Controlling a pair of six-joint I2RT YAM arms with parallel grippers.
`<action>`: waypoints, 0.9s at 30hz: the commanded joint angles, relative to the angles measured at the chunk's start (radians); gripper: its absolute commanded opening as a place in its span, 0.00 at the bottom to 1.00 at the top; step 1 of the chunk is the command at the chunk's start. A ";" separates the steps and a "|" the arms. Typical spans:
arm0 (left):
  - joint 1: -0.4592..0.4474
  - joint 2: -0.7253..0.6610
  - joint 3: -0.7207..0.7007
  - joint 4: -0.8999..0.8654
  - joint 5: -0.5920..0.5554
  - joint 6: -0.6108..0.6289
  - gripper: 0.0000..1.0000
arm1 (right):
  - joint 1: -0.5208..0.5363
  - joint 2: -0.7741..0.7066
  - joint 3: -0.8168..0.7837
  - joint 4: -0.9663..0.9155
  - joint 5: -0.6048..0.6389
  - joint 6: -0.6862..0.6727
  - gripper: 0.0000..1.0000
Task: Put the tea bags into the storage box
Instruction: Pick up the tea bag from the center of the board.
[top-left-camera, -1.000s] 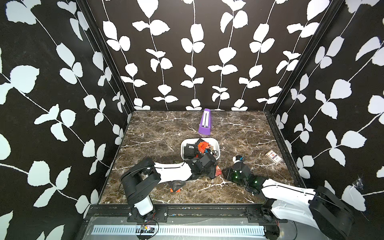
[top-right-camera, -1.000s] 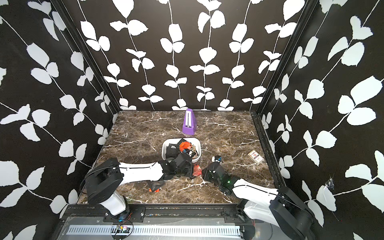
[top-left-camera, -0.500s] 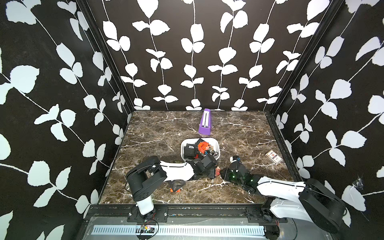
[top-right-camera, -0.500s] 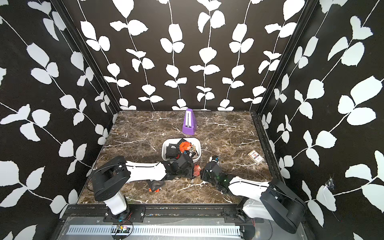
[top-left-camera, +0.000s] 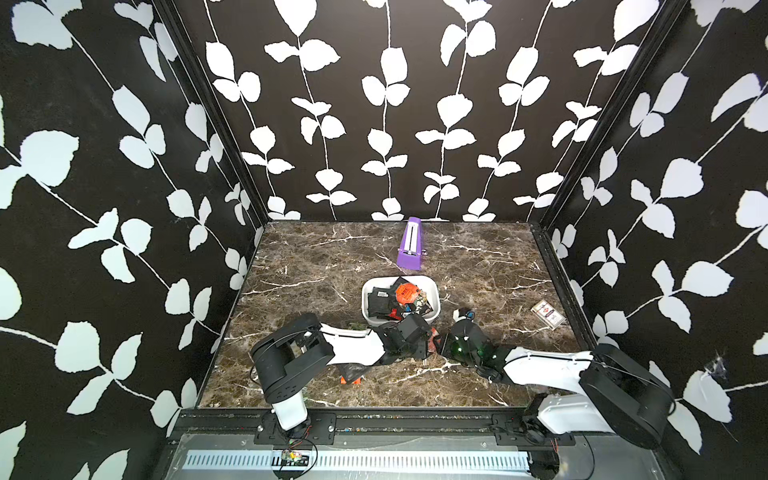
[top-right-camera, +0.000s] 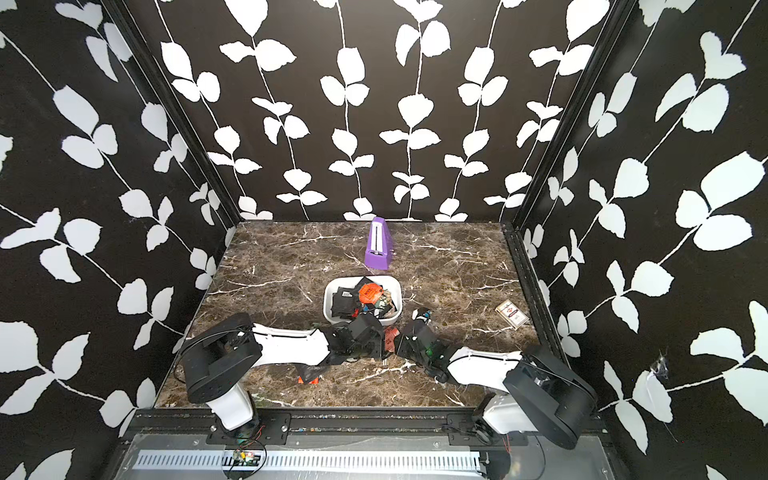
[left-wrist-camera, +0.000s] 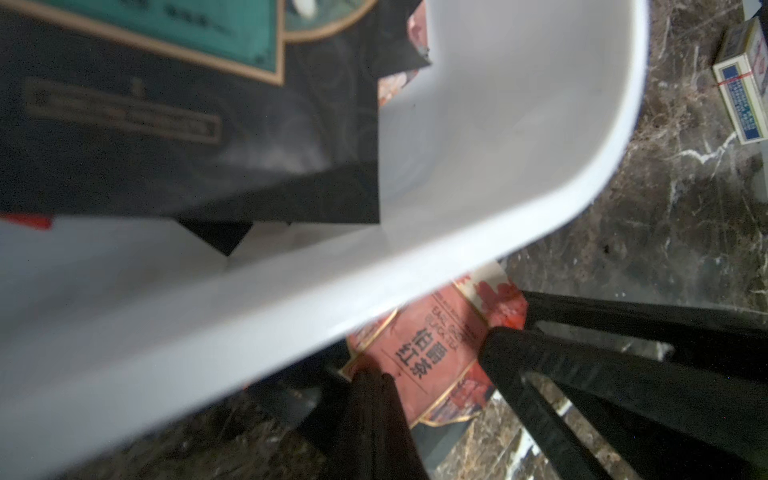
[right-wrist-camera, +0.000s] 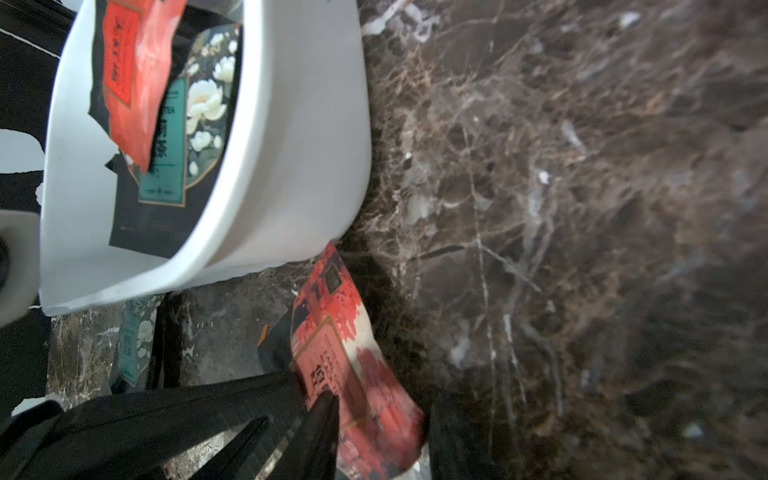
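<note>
From the left edge inward, the table (top-left-camera: 311, 257) lay bare as far as the left arm (top-left-camera: 353, 347), with open marble behind it up to the purple wedge (top-left-camera: 410, 245) near the back edge. Under that arm one black-and-orange tea bag (top-left-camera: 351, 371) lay loose, toward the front edge. The storage box (top-left-camera: 366, 301) sat mid-table, its long axis running left to right, with several tea bags (top-left-camera: 382, 301) heaped inside, some tipped against each other. Just in front of its near wall the room was tight. There the left gripper (left-wrist-camera: 373, 376), jaws pressed together, touched one corner of the red tea bag (left-wrist-camera: 432, 357); whether foil was nipped between them could not be told. That bag stood tilted, red face up, its long axis running from the box's wall toward the front edge and its far end tucked under the rim. The right gripper (left-wrist-camera: 512, 319) met it from the other side, jaws narrowly apart, one finger on the red face. Rightward the marble opened again to the card pack (top-left-camera: 548, 313), which lay close to the right edge
</note>
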 joint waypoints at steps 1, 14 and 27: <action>-0.002 0.010 -0.047 -0.097 -0.004 -0.003 0.00 | 0.015 0.037 0.010 -0.018 -0.004 0.018 0.37; -0.002 -0.005 -0.072 -0.104 -0.002 -0.004 0.00 | 0.021 0.059 0.021 -0.005 0.021 0.031 0.16; -0.002 -0.230 0.009 -0.341 -0.118 0.099 0.10 | 0.043 -0.178 0.110 -0.385 0.117 -0.080 0.00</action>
